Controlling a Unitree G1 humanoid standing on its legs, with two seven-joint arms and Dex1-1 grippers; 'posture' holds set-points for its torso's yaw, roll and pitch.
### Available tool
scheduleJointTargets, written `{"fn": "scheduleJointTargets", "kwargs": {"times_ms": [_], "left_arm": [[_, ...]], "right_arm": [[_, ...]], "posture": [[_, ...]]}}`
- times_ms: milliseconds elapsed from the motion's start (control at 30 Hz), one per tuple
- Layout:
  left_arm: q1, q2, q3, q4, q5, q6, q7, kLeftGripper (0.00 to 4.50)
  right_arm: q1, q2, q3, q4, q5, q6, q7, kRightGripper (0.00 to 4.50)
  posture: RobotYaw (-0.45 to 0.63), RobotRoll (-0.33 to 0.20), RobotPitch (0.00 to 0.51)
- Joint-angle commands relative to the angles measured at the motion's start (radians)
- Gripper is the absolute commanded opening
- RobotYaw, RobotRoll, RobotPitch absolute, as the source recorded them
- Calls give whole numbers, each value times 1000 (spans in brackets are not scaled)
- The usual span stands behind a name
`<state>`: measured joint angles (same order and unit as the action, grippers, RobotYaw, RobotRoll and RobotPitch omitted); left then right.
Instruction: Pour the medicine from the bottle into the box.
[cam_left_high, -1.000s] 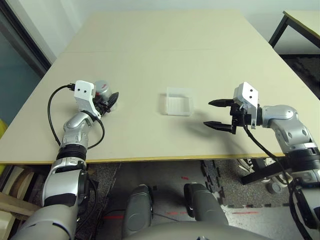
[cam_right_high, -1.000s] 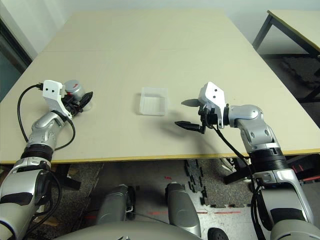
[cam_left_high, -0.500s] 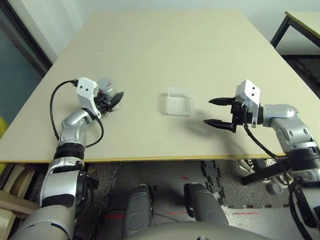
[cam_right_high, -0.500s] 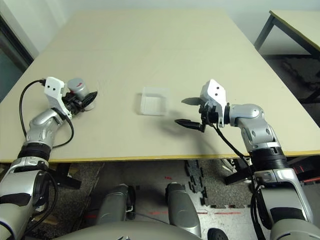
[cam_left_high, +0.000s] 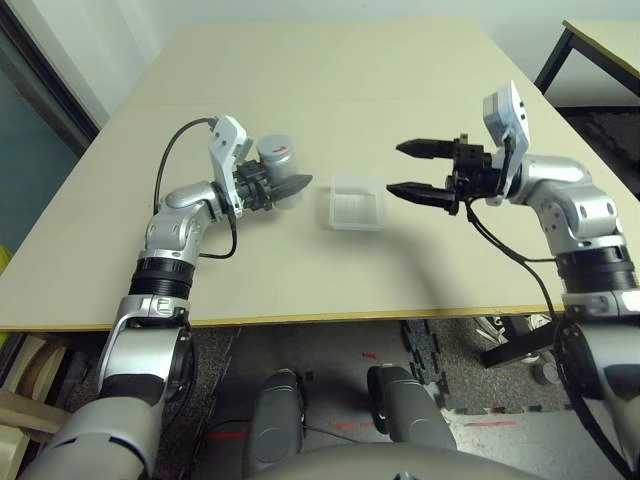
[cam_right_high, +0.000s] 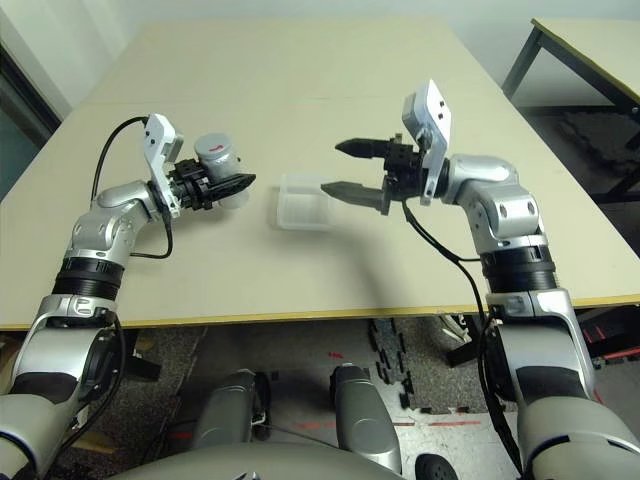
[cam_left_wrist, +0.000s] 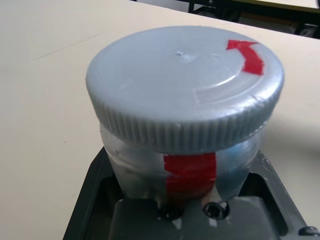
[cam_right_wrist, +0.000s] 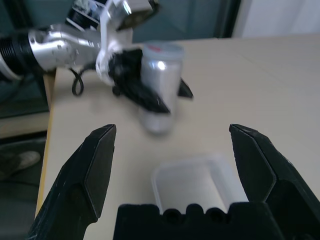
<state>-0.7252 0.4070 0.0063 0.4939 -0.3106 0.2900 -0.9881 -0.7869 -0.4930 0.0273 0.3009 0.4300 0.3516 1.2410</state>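
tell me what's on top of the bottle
A round grey cap with a red arrow mark sits on the bottle, closing it. The pills inside cannot be seen. The left gripper holds the bottle.

The bottle (cam_left_wrist: 182, 115) sat upright and close to the camera, its round grey ribbed cap (cam_left_wrist: 185, 85) screwed on. A red arrow sticker (cam_left_wrist: 246, 55) lay near the cap's edge, and a red label band (cam_left_wrist: 190, 172) ran down the silvery body below the cap. The bottle's lower part was seated against the black base of the left gripper (cam_left_wrist: 187, 210). Behind it stretched the beige worktop (cam_left_wrist: 45, 75), with dark furniture legs (cam_left_wrist: 235, 7) at its far edge.
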Motion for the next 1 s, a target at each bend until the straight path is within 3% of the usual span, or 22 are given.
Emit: {"fn": "scheduleJointTargets", "kwargs": {"times_ms": [33, 433, 1000], "left_arm": [[-28, -7, -30, 6, 12, 22, -26, 2684], [-50, -33, -74, 1, 22, 35, -53, 2684], [-74, -75, -113, 5, 38, 45, -71, 2684]], "right_arm": [[-49, 31, 19, 51, -3, 4, 13, 4500], [-176, 116, 50, 220, -61, -46, 43, 4500], [-260, 200, 67, 382, -136, -113, 54, 4500]], "posture": [[-207, 0, 38], [-204, 0, 40], [-212, 0, 35]]}}
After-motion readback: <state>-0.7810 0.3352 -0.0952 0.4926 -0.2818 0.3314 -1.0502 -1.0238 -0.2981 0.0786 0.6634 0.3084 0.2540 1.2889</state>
